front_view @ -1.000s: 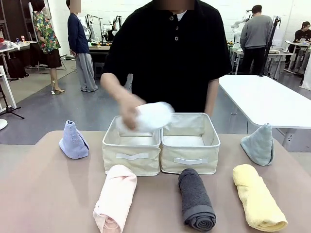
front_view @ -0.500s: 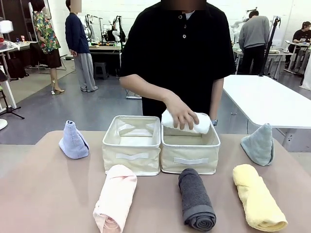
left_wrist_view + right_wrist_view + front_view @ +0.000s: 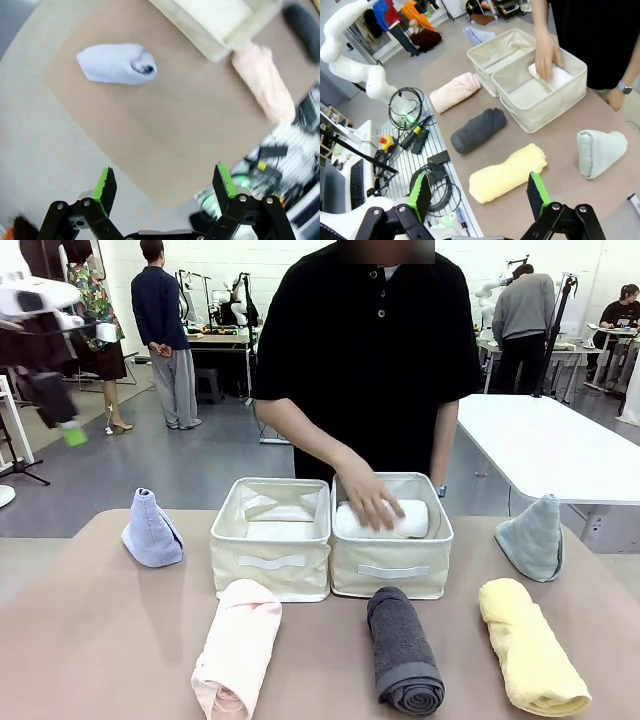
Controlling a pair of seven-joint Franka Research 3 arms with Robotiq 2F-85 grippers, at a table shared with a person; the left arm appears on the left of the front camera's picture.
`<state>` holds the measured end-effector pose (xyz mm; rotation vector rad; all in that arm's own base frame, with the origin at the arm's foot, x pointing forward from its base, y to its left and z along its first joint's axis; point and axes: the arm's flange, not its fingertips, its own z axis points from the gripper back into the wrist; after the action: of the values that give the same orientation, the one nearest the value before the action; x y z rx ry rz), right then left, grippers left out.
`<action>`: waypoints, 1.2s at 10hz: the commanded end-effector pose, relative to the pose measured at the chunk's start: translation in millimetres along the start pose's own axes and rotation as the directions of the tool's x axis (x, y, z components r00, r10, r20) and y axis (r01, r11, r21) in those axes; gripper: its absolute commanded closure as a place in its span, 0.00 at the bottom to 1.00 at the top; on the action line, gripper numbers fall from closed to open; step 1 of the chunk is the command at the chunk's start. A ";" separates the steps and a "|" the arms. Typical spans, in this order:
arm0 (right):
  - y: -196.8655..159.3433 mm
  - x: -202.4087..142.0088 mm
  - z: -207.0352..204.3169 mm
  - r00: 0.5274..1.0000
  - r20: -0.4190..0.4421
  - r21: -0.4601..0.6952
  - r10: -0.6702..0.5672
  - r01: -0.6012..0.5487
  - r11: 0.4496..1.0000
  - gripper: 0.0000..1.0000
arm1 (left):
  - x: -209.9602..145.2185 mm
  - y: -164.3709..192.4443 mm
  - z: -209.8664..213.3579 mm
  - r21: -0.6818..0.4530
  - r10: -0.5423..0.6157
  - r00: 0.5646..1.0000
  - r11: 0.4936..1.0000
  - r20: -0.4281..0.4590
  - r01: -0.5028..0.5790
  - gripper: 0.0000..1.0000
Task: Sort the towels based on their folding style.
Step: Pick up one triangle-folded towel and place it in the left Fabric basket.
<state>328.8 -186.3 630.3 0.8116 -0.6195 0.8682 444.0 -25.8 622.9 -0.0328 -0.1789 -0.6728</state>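
A person's hand [image 3: 366, 502] presses a white rolled towel [image 3: 400, 519] into the right cream bin [image 3: 390, 575]. On the table lie a pink roll [image 3: 238, 648], a dark grey roll [image 3: 403, 650] and a yellow roll [image 3: 530, 645]. A light blue cone [image 3: 150, 530] stands left of the bins and a grey-teal cone [image 3: 532, 537] right of them. My left gripper [image 3: 164, 182] hangs open high over the table's left edge, with the light blue cone [image 3: 116, 63] below it. It shows blurred [image 3: 68, 430] at the front view's upper left. My right gripper [image 3: 479, 192] is open, high up and facing toward the yellow roll [image 3: 509, 172].
The left cream bin [image 3: 272, 565] stands against the right one and holds no towel. Cables and control boxes [image 3: 415, 137] lie on a rack beyond the table's near edge. A white table [image 3: 545, 445] stands behind on the right.
The person's hand carried the white roll from above the left bin over to the right bin and lowered it inside. My left arm has come into the front view's upper left.
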 end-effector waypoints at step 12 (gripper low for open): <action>0.2 0.2 0.5 1.000 0.016 0.009 0.012 -0.012 1.000 0.00 | 69.1 -12.0 -82.8 0.000 0.627 0.762 0.772 -0.159 -0.635 0.00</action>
<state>328.6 -186.5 630.2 0.8124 -0.6188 0.8677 484.3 -70.8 547.3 -0.0495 -0.0502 -0.1517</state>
